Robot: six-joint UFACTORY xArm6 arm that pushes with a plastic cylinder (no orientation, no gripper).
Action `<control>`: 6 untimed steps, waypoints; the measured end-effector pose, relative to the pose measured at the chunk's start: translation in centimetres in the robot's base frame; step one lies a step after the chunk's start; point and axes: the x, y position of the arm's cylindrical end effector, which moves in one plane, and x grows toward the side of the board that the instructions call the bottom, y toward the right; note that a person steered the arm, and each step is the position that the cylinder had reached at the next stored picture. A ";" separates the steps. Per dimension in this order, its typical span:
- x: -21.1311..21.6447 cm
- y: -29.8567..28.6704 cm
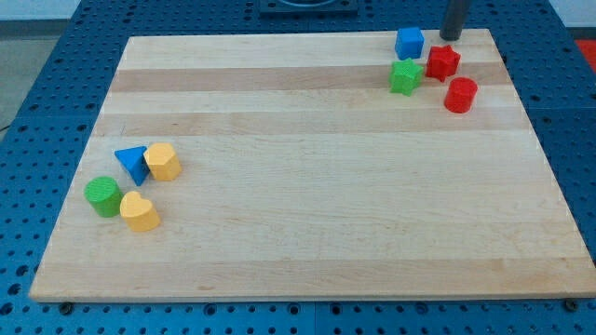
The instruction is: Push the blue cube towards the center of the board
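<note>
The blue cube sits near the board's top right edge. My tip is the lower end of a dark rod at the view's top right. It stands a short way right of the blue cube and just above the red star. It does not touch the cube. A green star lies just below the blue cube. A red cylinder lies below the red star.
The wooden board fills the view. At the left are a blue triangular block, a yellow hexagonal block, a green cylinder and a yellow heart. Blue pegboard surrounds the board.
</note>
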 end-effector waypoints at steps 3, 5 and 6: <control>3.2 -11.6; 9.2 -22.3; 6.4 -24.4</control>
